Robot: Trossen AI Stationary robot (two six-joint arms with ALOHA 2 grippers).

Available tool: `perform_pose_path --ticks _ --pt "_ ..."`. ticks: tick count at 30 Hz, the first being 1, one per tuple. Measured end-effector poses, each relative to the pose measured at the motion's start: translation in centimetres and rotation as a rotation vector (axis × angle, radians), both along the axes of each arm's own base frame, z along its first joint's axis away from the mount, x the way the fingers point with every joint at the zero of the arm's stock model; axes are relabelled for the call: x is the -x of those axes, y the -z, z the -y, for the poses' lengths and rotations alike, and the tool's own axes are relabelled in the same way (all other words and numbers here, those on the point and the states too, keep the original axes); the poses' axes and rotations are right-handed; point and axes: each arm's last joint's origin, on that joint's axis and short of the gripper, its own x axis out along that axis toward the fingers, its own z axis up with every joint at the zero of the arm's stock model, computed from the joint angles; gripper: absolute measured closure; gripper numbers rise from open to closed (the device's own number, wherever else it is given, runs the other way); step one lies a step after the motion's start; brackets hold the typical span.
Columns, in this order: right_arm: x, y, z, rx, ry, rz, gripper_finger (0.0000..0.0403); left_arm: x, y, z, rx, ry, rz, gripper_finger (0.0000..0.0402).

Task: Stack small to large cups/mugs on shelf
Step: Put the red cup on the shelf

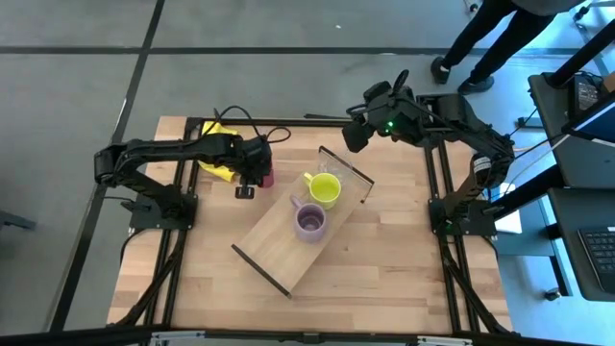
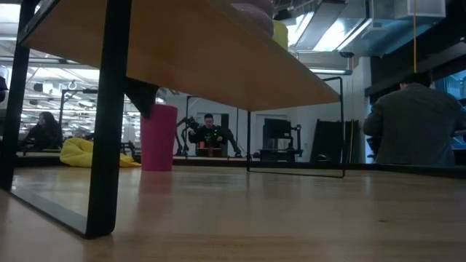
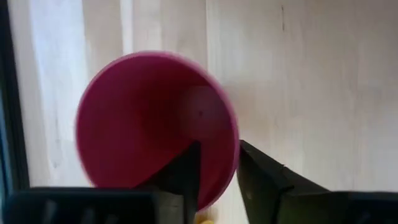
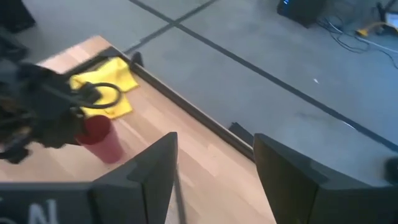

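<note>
Between left pincer fingers — tumbler rim.

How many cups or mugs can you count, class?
4: the lime-yellow mug, lilac mug and clear glass stand on the shelf; the dark red tumbler stands on the tabletop at the left gripper.

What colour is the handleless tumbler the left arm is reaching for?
Dark red to magenta: the tumbler shows best in the left wrist view.
</note>
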Motion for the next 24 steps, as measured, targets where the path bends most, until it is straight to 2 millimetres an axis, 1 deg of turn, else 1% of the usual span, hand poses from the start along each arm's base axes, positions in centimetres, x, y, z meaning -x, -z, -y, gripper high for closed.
perform_pose_path --ticks 5,7,12,15,18,20,24 --pt "0.4 0.3 0.9 -0.012 0.045 -0.031 0.0191 0.1 0.1 0.3 0.006 0.007 -0.017 0.0372" --pt "0.5 0.3 1.2 -0.013 0.055 -0.034 0.0191 0.1 0.1 0.3 0.007 0.009 -0.02 0.0392" --pt "0.8 0.4 2.1 -0.018 0.081 -0.059 0.0191 0.1 0.1 0.4 0.01 0.0 -0.018 0.0393" --pt "0.9 0.6 2.9 -0.068 0.058 -0.07 0.0191 0.3 -0.2 0.6 0.017 -0.015 -0.017 0.0397" --pt "1.0 0.7 3.7 -0.106 0.041 -0.075 0.0191 0.6 -1.6 1.2 0.034 -0.032 -0.038 0.0398" --pt "1.2 0.7 4.3 -0.099 0.044 -0.087 0.0191 0.8 -3.1 1.7 0.036 -0.047 -0.049 0.0399" --pt "1.6 0.7 5.7 -0.092 0.08 -0.1 0.0191 1.2 -7.8 3.4 0.053 -0.081 -0.006 0.0399"
